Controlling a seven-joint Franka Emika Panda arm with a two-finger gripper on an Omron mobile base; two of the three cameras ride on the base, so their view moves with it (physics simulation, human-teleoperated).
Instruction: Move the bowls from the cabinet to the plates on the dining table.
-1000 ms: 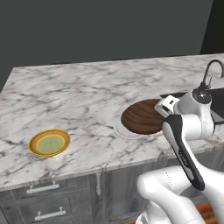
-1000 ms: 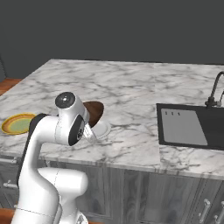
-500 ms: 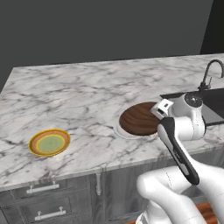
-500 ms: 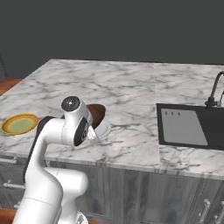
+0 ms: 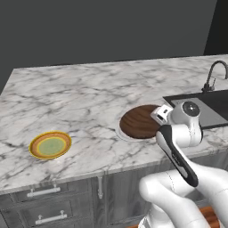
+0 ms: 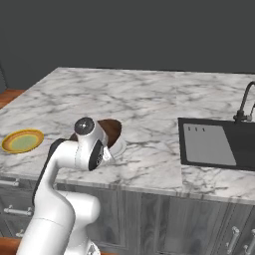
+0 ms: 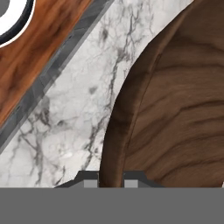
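A dark brown wooden bowl [image 5: 140,121] [image 6: 110,130] [image 7: 175,109] lies over the pale plate [image 5: 121,133] [image 6: 119,147] on the marble dining table [image 5: 80,98] [image 6: 149,99]. My gripper [image 5: 161,115] [image 7: 110,180] is shut on the bowl's near rim, one fingertip on each side of it. I cannot tell whether the bowl rests on the plate. A yellow plate [image 5: 50,144] [image 6: 22,140] with nothing on it sits near the front edge, further left. The cabinet is in view.
A black sink [image 5: 200,104] [image 6: 214,144] with a curved faucet [image 5: 213,73] [image 6: 244,102] is set into the tabletop to the right. Grey drawers with silver handles [image 5: 42,205] run below the front edge. Wooden floor [image 7: 39,48] lies beyond the table edge.
The arm has sunk slightly and drawn in, still holding the brown bowl over the pale plate. The bowl has barely moved.
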